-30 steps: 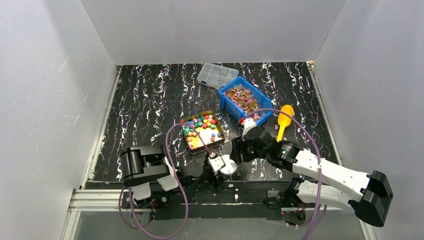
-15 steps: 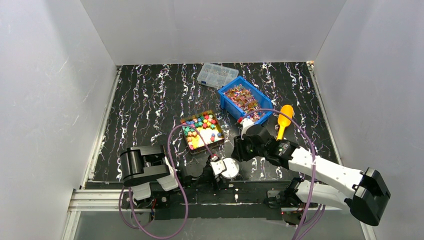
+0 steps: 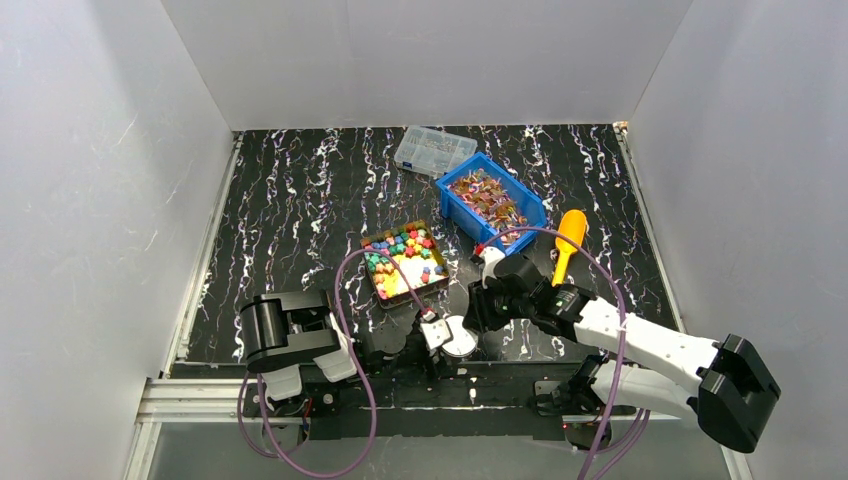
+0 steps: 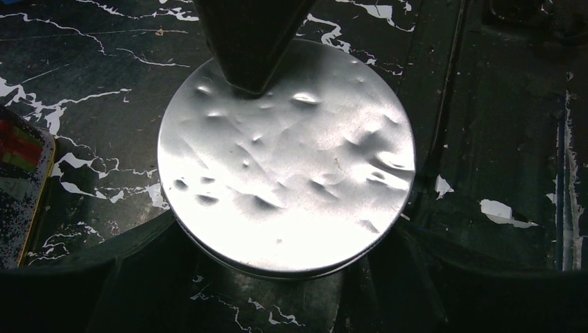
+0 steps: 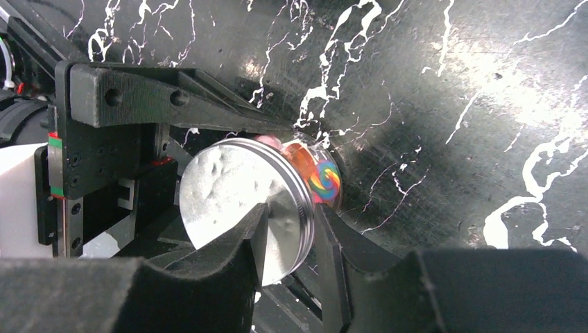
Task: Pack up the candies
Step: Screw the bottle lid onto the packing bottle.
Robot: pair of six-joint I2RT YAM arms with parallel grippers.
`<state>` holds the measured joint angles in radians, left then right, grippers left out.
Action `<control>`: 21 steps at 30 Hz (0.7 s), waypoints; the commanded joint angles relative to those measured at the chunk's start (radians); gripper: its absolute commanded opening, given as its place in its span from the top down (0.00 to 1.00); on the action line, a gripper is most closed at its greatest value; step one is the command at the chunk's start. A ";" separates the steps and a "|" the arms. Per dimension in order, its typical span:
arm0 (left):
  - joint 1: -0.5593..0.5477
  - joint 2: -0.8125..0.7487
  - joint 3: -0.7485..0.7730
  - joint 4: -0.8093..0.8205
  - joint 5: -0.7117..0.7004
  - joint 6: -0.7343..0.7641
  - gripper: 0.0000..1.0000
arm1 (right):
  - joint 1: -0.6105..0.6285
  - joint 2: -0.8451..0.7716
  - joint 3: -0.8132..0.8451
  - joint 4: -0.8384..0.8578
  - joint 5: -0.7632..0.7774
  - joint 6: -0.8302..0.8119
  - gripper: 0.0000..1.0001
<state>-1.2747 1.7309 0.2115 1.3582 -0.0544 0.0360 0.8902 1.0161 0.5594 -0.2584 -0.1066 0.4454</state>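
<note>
A small clear jar (image 5: 320, 179) with a dented silver lid (image 5: 232, 184) stands upright at the near table edge, with orange and rainbow-swirl candies inside. It also shows in the top view (image 3: 458, 338). My left gripper (image 4: 284, 232) is shut on the jar, and the lid (image 4: 284, 159) faces its camera. My right gripper (image 5: 295, 222) is closing across the lid's rim, one finger on the lid's face and the other behind it. Chunky coloured candies fill a tin (image 3: 402, 258). Wrapped candies fill a blue bin (image 3: 488, 197).
A clear compartment box (image 3: 433, 150) stands behind the blue bin. A yellow scoop (image 3: 568, 240) lies to the right of the bin. White walls close in the black marbled table (image 3: 290, 200) on three sides. Purple cables loop over both arms.
My right gripper has moved down onto the jar's lid. The left arm and the jar have hardly moved.
</note>
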 commanded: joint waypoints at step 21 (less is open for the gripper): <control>0.180 0.051 0.001 -0.045 0.050 -0.171 0.56 | -0.004 -0.073 -0.130 0.038 -0.121 0.128 0.80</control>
<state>-1.1336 1.7393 0.2028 1.3857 0.0769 -0.0723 0.8642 0.9611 0.4904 -0.1738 -0.1150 0.5114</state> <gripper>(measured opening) 0.756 0.216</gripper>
